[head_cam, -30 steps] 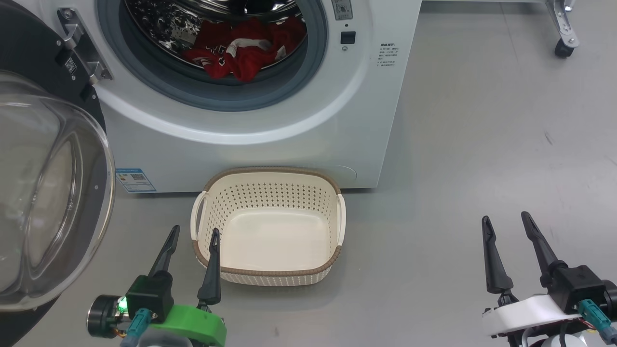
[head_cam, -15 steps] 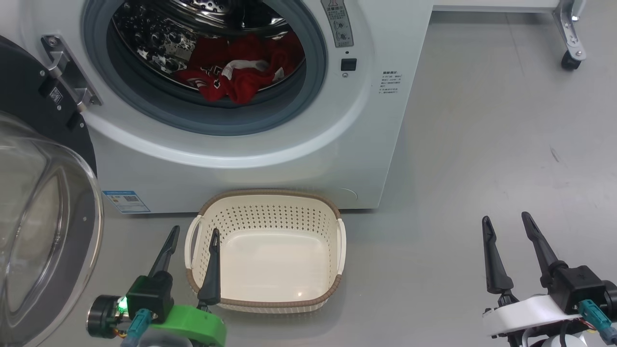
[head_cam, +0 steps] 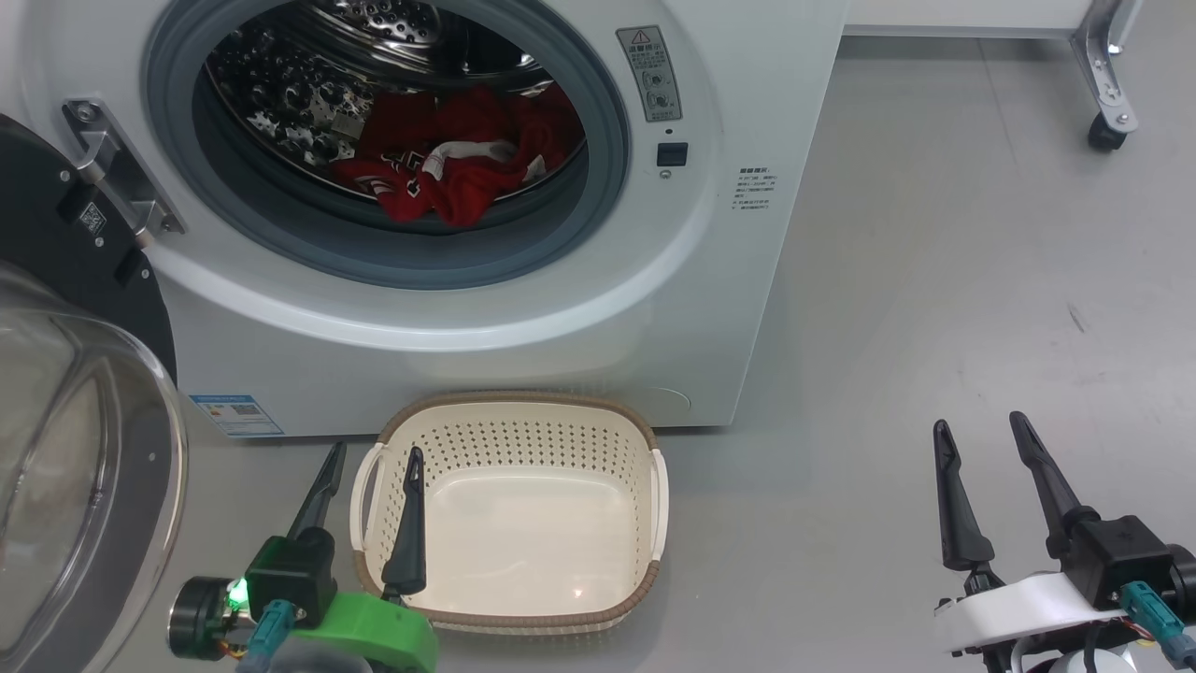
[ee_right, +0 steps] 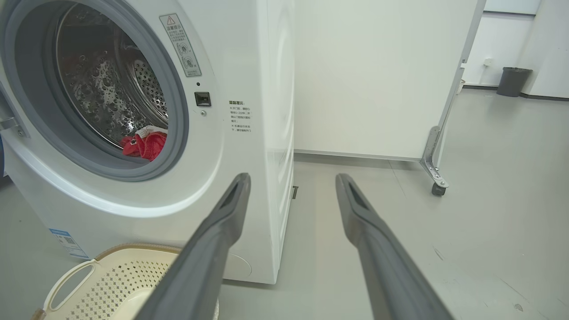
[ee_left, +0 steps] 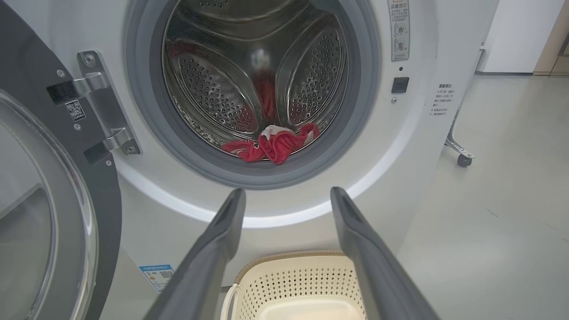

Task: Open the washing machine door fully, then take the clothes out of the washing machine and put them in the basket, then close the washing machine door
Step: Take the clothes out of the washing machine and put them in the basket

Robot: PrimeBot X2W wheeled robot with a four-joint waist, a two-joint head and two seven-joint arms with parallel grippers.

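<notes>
The white washing machine point(head_cam: 523, 318) stands with its door point(head_cam: 65, 449) swung wide to the left, glass bowl bulging toward me. Red clothes point(head_cam: 448, 168) with white trim lie at the bottom of the steel drum, also seen as red clothes point(ee_left: 271, 146) and red clothes point(ee_right: 144, 143). The empty cream basket point(head_cam: 509, 617) sits on the floor right below the opening. My left gripper point(head_cam: 374, 453) is open, one finger over the basket's left rim. Off to the right over bare floor, my right gripper point(head_cam: 978, 425) is open and empty.
Grey floor point(head_cam: 981, 262) spreads to the right of the machine. A wheeled metal frame leg point(head_cam: 1107, 103) stands at the back right, under a white partition point(ee_right: 378, 75). A dark bin point(ee_right: 512, 81) sits far off by the wall.
I have moved forward, so the machine and basket sit lower in the picture and more of the drum shows. Both grippers hold the same open pose.
</notes>
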